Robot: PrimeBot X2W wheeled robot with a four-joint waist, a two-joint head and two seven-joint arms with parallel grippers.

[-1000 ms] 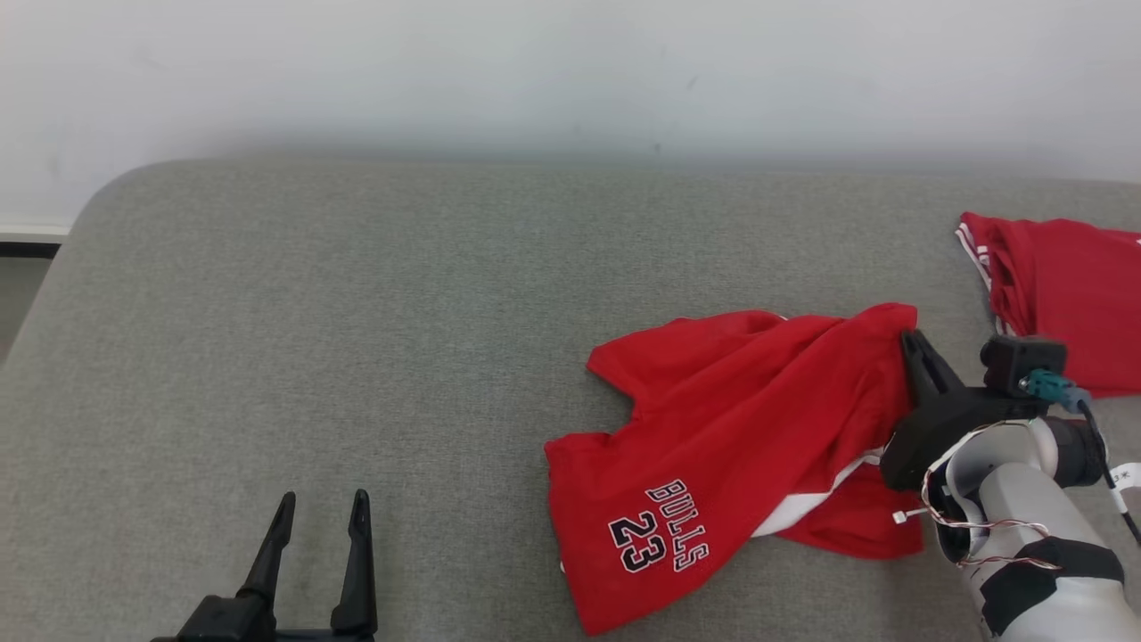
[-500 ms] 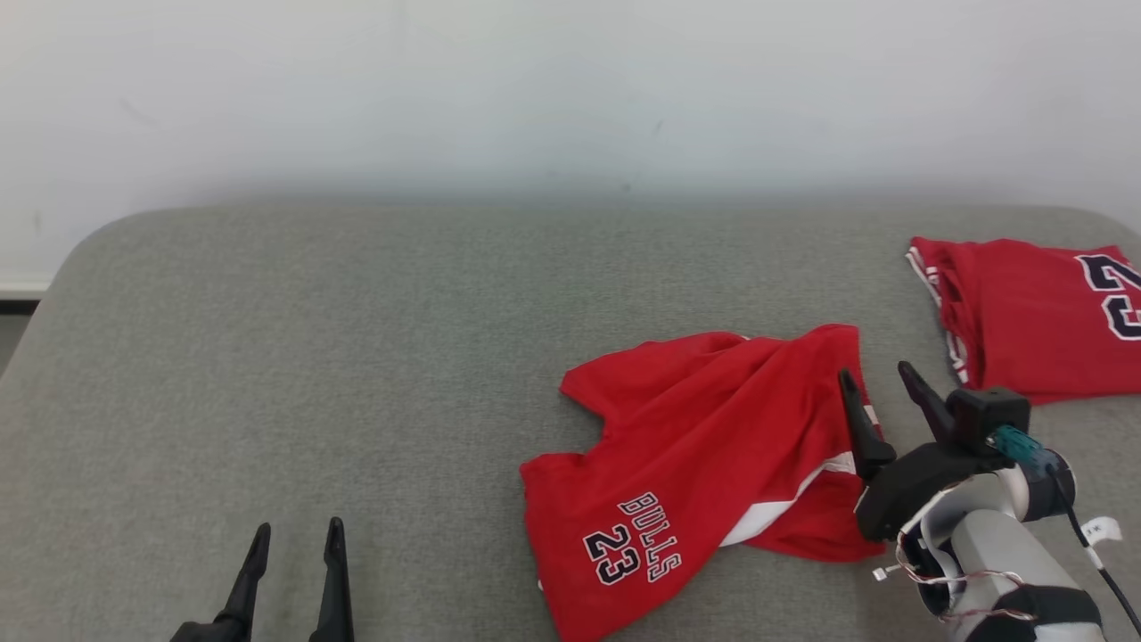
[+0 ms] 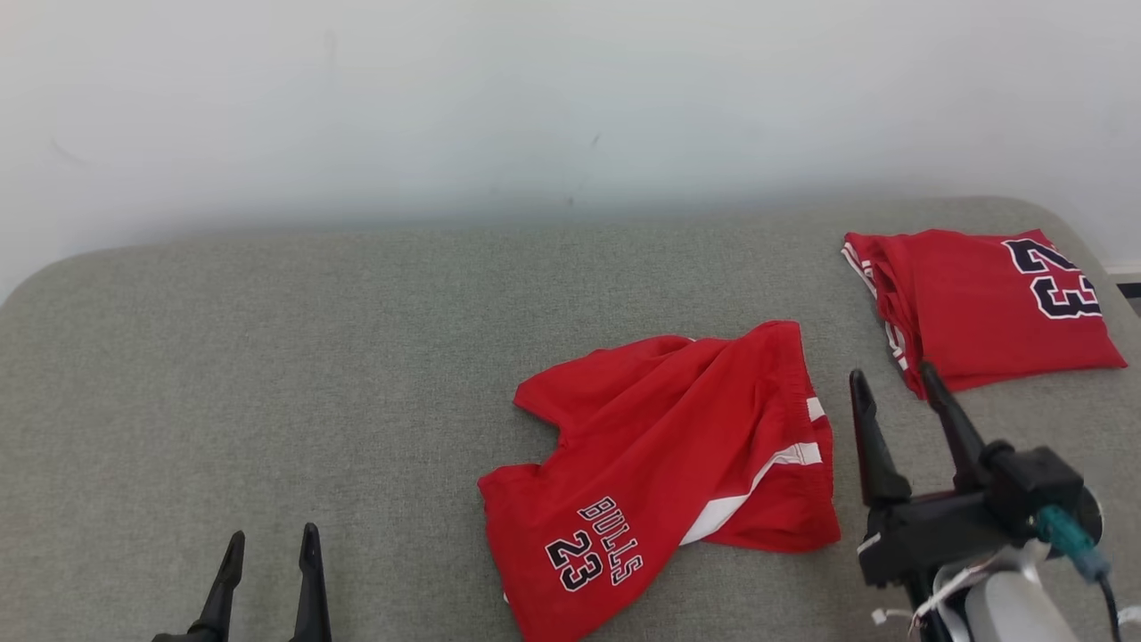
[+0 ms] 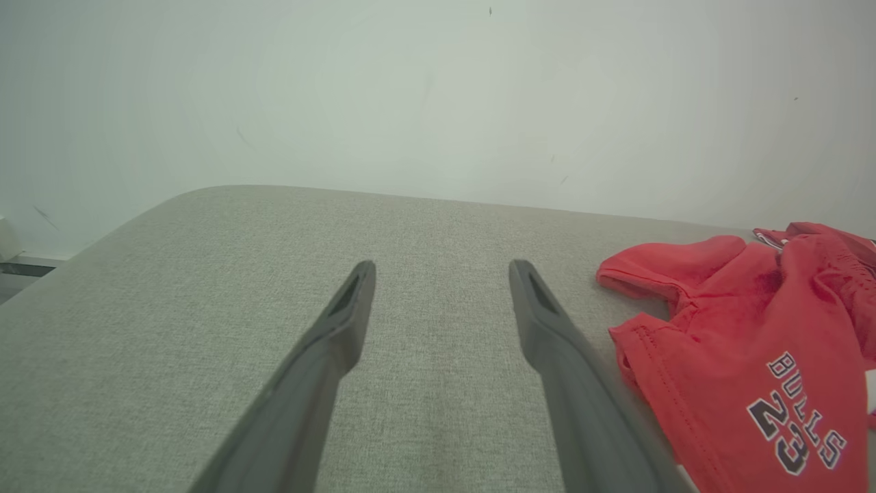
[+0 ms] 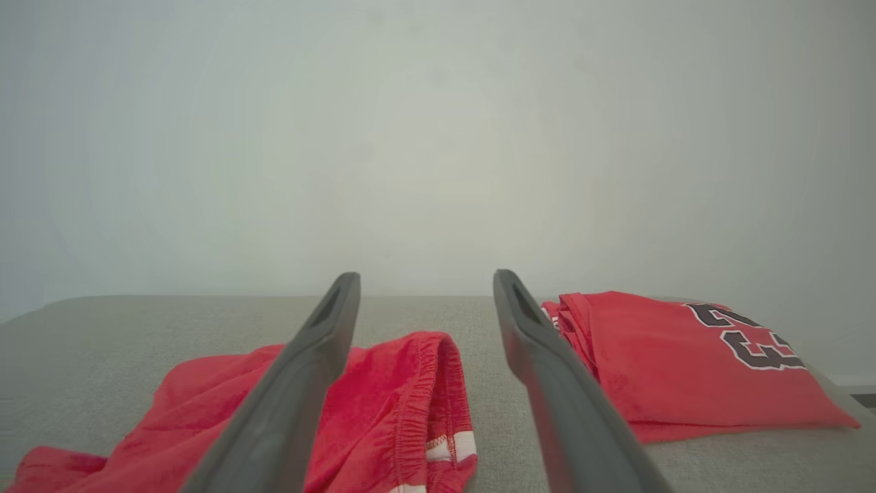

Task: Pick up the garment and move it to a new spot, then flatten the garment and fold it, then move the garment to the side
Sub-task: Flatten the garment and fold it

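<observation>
We find the red shorts (image 3: 660,464) lying crumpled on the grey upholstered surface (image 3: 267,357), right of centre and toward its near edge. Their cloth is thin and smooth and falls in soft ridges. There is a gathered elastic waistband at the right end, a white side stripe, and "BULLS 23" printed in dark, white-edged letters on the near leg.

The surface is a coarse grey weave, padded, with rounded far corners. Its far edge meets a plain white wall (image 3: 535,89).

The right gripper (image 3: 892,371) stands just right of the shorts and apart from them, its two long, dark, tapering fingers spread wide with nothing between them. The left gripper (image 3: 273,532) sits at the near left, spread and empty too, well apart from the shorts.

A folded red jersey (image 3: 980,303) lies flat at the far right corner, roughly square, with striped trim along its left edge and a large "23".

A strip of bare weave separates jersey and shorts. We have a broad stretch of bare weave from the shorts to the left edge.
</observation>
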